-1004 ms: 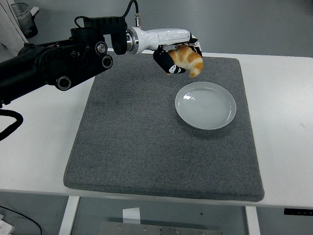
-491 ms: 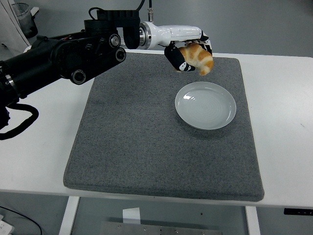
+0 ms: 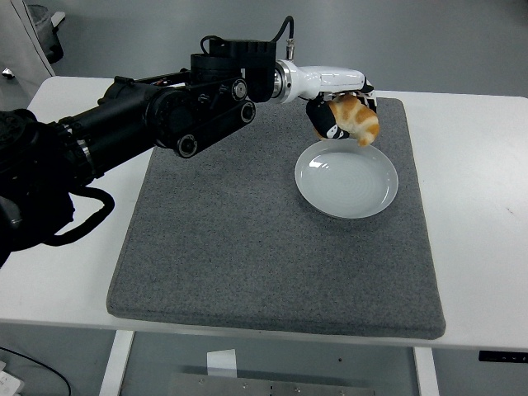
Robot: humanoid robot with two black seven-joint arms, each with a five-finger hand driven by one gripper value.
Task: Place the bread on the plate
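table (image 3: pixel 483 206): white, ran the full width of the view; near edge showed at the bottom, with a leg under it on each side.
mat (image 3: pixel 247 247): grey, coarse texture, lay flat on the table and covered most of its middle; the far right corner sat just behind the hand.
left arm (image 3: pixel 148 124): black, came in from the left edge and reached across the mat's far left corner; the forearm section nearest the wrist was white.
cable (image 3: pixel 78 223): black loop hung off the arm near the left edge, over the table beside the mat.
plate (image 3: pixel 346 177): white, round, shallow, sat on the right half of the mat toward the far side; nothing was in it.
left hand (image 3: pixel 338 111): fingers were curled tight around the bread, gripping it from above and from the left; it was held over the mat at the plate's far rim.
bread (image 3: pixel 357 118): golden-brown with a paler patch, croissant-like shape; held in the hand, clear of the mat, its lower tip pointed down toward the plate's far edge. It was above the rim rather than over the plate's centre, and was not touching the plate.
right arm: not in view.
bin (image 3: pixel 43 29): dark, with a clear liner, stood on the floor at the top left corner, well behind the table.
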